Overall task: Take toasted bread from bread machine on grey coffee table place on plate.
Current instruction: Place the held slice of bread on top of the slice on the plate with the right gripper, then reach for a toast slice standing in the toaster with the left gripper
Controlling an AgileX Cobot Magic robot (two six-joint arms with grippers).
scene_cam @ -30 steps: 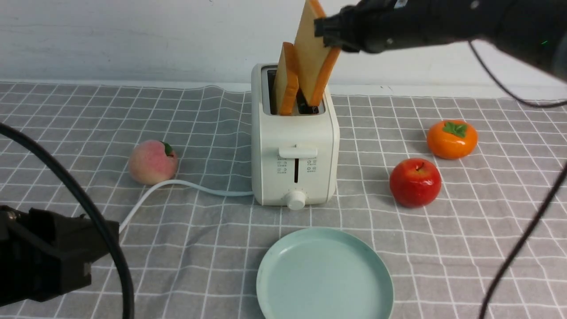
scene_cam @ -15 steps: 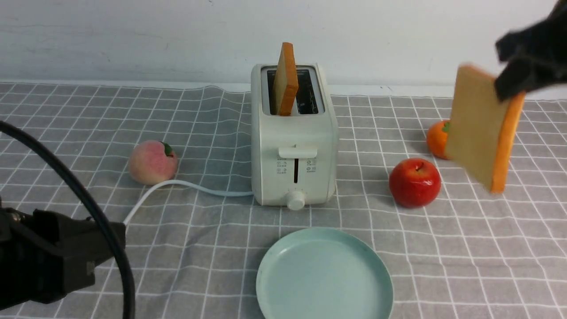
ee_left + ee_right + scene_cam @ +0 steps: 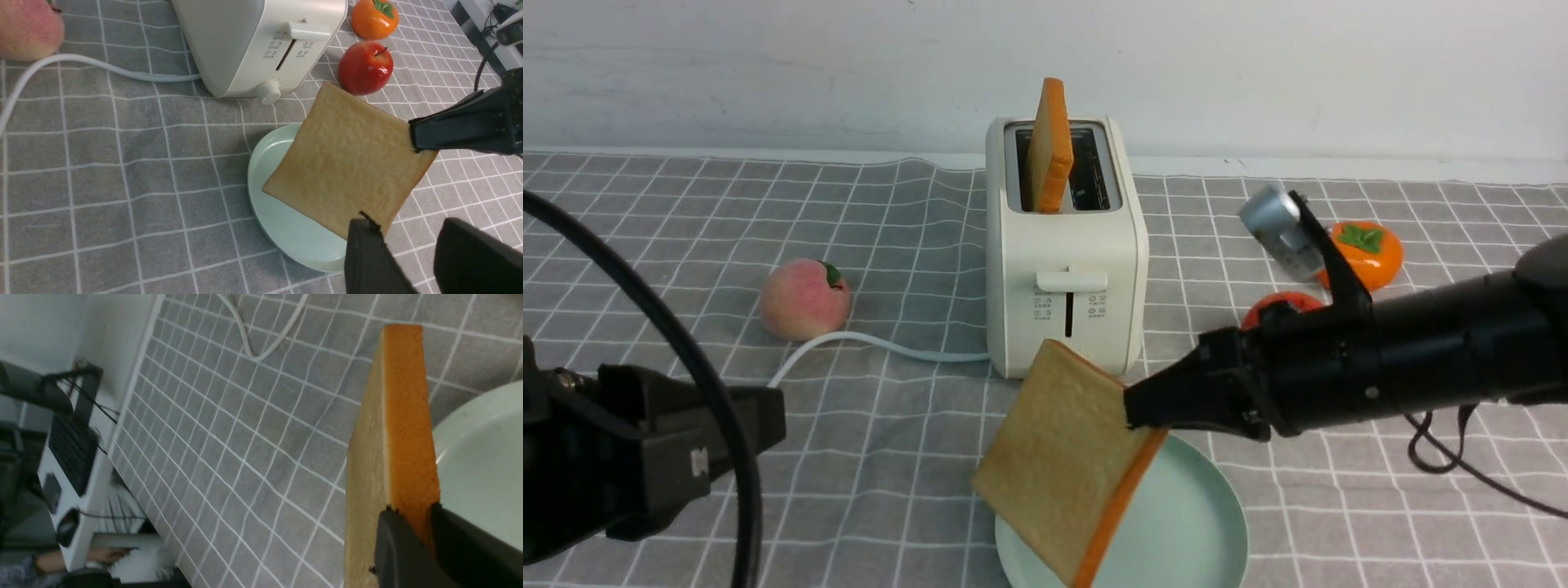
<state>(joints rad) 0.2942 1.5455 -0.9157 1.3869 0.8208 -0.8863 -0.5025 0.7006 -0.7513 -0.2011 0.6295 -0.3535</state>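
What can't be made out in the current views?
- Red apple: front view, mostly hidden behind the right arm.
- Plate: front view, near side cut off by the frame edge, left part behind the held slice.
- Slice-to-plate contact: left wrist view, the slice's lowest corner is hidden by the left gripper.
- Toaster button labels: too small to read in any view.

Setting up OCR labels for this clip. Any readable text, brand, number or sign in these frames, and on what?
No text can be quoted; nothing reads clearly.
On the bread machine, front panel: small grey printed button labels on both sides of the lever slot, too small and blurred to read.
On the left arm housing: a small white mark, unreadable.
On the toasted bread and the plate: no print visible.
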